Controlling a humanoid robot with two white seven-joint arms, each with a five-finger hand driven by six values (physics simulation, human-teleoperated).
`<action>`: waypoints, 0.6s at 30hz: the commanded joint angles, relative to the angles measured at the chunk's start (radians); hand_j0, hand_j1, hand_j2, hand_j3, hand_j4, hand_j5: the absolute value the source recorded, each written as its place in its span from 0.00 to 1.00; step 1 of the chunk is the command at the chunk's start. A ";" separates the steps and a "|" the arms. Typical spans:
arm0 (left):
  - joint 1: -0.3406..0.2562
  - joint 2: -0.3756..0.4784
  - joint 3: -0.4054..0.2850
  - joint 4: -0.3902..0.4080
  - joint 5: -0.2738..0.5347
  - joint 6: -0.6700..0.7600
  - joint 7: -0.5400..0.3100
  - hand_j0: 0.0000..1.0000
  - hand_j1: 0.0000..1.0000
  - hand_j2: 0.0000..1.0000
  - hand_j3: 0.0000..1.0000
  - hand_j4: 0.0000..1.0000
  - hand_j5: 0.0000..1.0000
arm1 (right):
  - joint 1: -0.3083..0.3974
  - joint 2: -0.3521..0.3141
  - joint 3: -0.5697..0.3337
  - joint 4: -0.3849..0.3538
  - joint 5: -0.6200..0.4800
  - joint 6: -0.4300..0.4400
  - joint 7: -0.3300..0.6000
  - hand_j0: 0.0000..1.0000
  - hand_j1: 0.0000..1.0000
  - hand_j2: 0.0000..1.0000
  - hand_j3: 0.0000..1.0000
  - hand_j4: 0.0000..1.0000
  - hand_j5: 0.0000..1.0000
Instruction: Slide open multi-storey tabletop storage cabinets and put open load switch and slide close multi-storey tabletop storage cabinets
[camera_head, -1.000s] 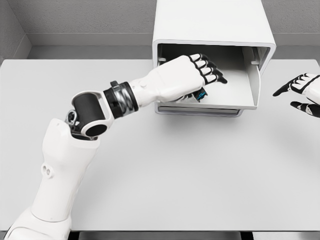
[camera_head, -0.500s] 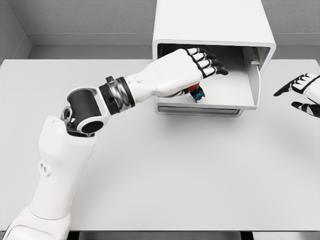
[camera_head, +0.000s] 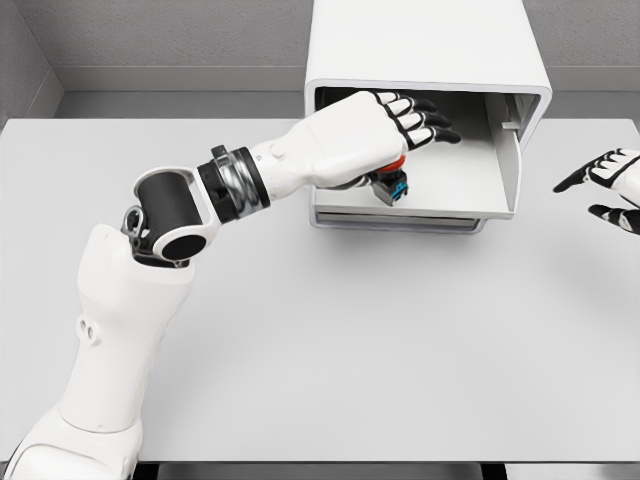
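Left hand (camera_head: 375, 130) reached into the open drawer (camera_head: 450, 195) at upper centre of the frame, fingers (camera_head: 425, 112) stretched out and spread. Switch (camera_head: 392, 182), red and blue, just below the palm, inside the drawer; contact with the hand impossible to tell. Drawer pulled out from the white cabinet (camera_head: 420, 45) on the grey table (camera_head: 350, 350). Right hand (camera_head: 610, 185) hovered at the right edge, fingers loose, empty.

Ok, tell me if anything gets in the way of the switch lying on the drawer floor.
Nothing visible does. The switch is under the left hand, already inside the open drawer, and the floor beside it looks bare. The spot directly beneath the hand is hidden, and whether the hand touches the switch is impossible to tell.
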 joint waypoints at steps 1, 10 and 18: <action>-0.002 0.001 0.004 0.009 -0.033 0.007 0.005 0.90 0.90 0.90 0.90 0.90 0.90 | 0.000 -0.001 -0.001 0.007 -0.008 0.001 -0.001 0.65 0.65 0.65 0.65 0.65 0.65; 0.002 0.001 0.007 -0.004 -0.026 0.007 0.005 0.97 0.97 0.97 0.97 0.97 0.97 | 0.000 -0.001 0.000 0.010 -0.008 0.001 -0.001 0.65 0.65 0.65 0.65 0.65 0.65; 0.011 0.001 0.015 -0.068 0.059 0.007 0.005 0.99 0.99 0.99 0.99 0.99 0.99 | 0.012 0.000 0.000 0.010 -0.005 0.001 -0.001 0.65 0.65 0.65 0.65 0.65 0.65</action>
